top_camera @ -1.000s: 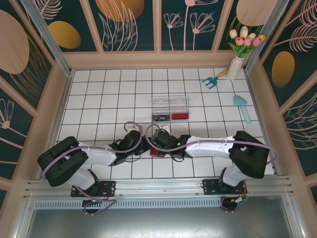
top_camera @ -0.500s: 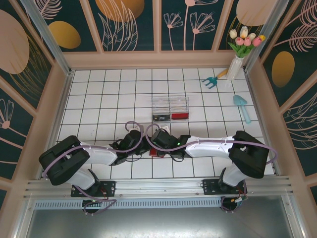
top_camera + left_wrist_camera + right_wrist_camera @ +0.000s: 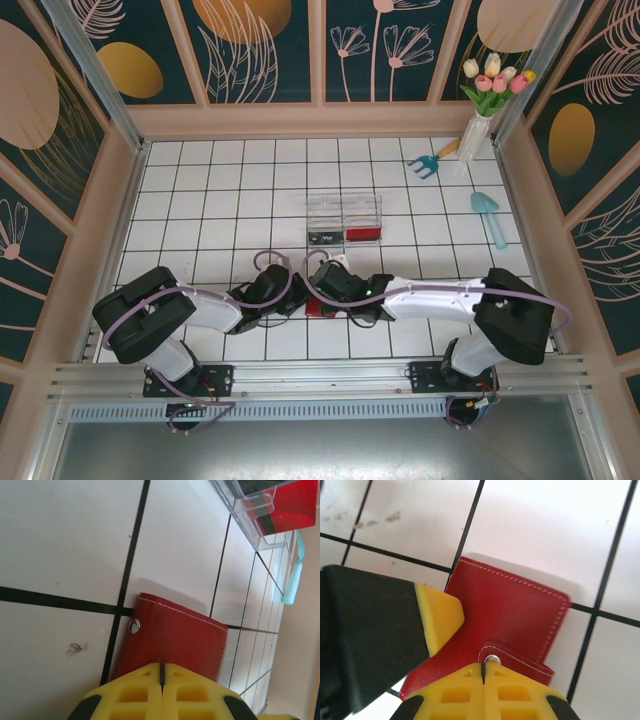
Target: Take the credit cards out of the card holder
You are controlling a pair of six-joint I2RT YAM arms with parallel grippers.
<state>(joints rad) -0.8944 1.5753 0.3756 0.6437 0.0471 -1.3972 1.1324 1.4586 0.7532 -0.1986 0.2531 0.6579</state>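
the card holder point(image 3: 510, 610) lies folded, dark red, white-stitched. left gripper point(image 3: 161, 672) and right gripper point(image 3: 483, 671) tip down at its edges; both jaws pressed together.

**A Robot Test Booth Dressed as a Garden Room**

This was a robotics lab booth, not a home. A white tiled table point(image 3: 200, 200) sat boxed in on three sides by printed floral wall panels point(image 3: 260, 50). At 6 o'clock, two robot arms point(image 3: 430, 298) were bolted beside an aluminium rail point(image 3: 320, 375). Props stood toward 1 and 2 o'clock: a vase of tulips point(image 3: 478, 132), a toy rake point(image 3: 430, 161) and a pale blue scoop point(image 3: 489, 217).
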